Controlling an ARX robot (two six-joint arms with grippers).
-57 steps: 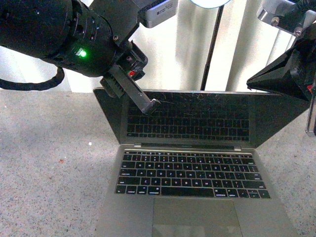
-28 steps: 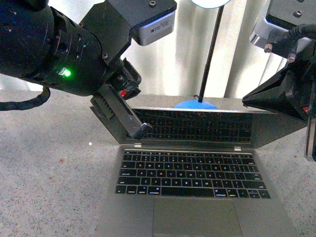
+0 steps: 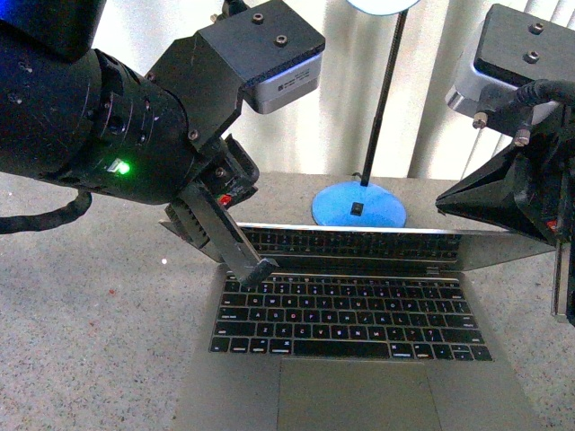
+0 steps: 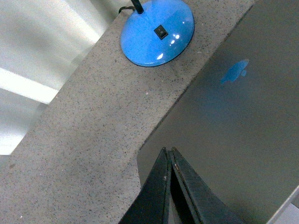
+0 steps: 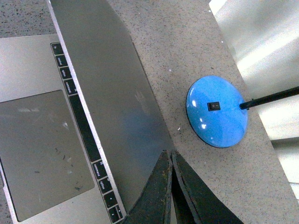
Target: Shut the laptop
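The grey laptop [image 3: 359,377] lies on the speckled counter with its lid [image 3: 359,244] tilted partway down toward the black keys, still well open. My left gripper [image 3: 260,268] is shut, its tips on the lid's left end. In the left wrist view the shut tips [image 4: 168,150] rest on the grey lid [image 4: 233,121] near its corner, the apple logo [image 4: 235,72] beyond. My right gripper [image 3: 442,205] is shut against the lid's right end. In the right wrist view its tips [image 5: 169,153] rest on the lid [image 5: 107,84], with keys and trackpad [image 5: 42,154] showing beside.
A desk lamp with a round blue base [image 3: 359,208] and thin black stem [image 3: 386,81] stands just behind the laptop; it also shows in the left wrist view [image 4: 156,32] and right wrist view [image 5: 217,112]. White curtains hang behind the counter [image 3: 90,296].
Both grippers have pushed the lid forward and down; the screen went from nearly upright to partway down toward the keys, uncovering the lamp's blue base behind.
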